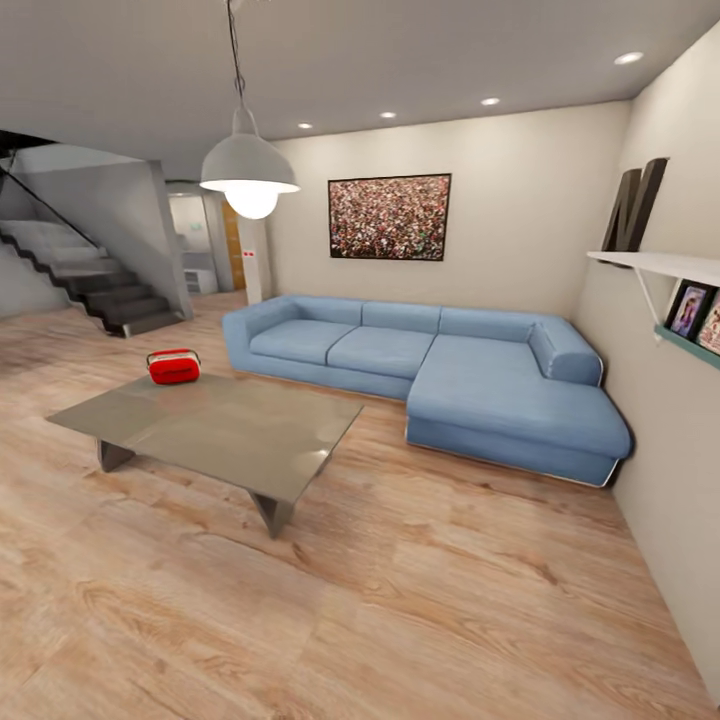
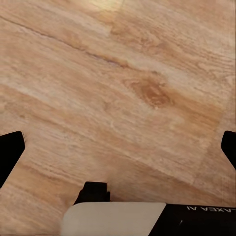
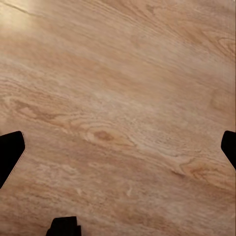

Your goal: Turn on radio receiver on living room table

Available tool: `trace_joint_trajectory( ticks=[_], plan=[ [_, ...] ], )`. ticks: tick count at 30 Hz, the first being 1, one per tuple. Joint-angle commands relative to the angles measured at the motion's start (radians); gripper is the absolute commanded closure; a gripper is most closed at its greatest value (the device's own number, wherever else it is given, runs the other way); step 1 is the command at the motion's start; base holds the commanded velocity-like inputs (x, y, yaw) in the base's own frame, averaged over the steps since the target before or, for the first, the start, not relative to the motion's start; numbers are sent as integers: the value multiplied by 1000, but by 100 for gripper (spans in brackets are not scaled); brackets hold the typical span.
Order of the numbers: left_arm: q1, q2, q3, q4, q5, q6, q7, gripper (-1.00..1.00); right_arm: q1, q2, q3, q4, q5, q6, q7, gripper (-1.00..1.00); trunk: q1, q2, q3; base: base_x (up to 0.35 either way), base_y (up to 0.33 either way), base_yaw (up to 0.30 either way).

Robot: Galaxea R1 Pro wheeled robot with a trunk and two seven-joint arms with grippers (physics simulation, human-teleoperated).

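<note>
Wood-grain floor [image 1: 400, 610] is spreading across the near part of the living room, and both wrist cameras are looking down at it. The left gripper [image 2: 118, 147] is hanging over bare planks with its dark fingers [image 2: 11, 152] standing wide apart at the two edges of the left wrist view, nothing between them. The right gripper [image 3: 118, 147] is doing the same, its fingers [image 3: 11, 155] spread far apart over the floor and gripping nothing. Farther out in the head view, the low desk [image 1: 230, 435] with its glossy grey-brown top and dark angled legs is standing on the floor to the left of centre. The red radio receiver [image 1: 174, 366] is sitting upright at the desk's far left corner, its thin handle on top. Beyond the desk, a blue L-shaped sofa [image 1: 440, 365] is lining the far wall, with a dark-framed crowd picture [image 1: 389, 217] hanging above it. A white pendant lamp [image 1: 249, 178] is glowing overhead, a staircase [image 1: 90, 280] is rising at the far left, and a wall shelf [image 1: 660, 265] is carrying photo frames at the right.
</note>
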Motion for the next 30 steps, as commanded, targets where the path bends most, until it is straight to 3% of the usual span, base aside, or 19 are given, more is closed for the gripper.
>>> trace_joint_trajectory(
  ticks=[1, 25, 27, 30],
  plan=[
    [0, 0, 1, 0, 0, -1, 0, -100, 0, 0, 0, 0, 0, 0, 0, -100, 0, 0, 0, 0, 0, 299],
    [0, 1, 2, 1, 1, -21, 0, -100, 0, 0, 0, 0, 1, 1, -1, -100, 0, 0, 0, 0, 0, 299],
    [0, 2, 13, 1, 1, -21, 0, -100, 0, 0, 1, 0, 1, 0, -1, -100, 0, 0, 0, 0, 0, 299],
    [0, 3, 59, 0, 1, -21, 0, -100, 0, 0, 1, 0, 1, 0, -1, -100, 0, 0, 0, 3, 2, 299]
  ],
)
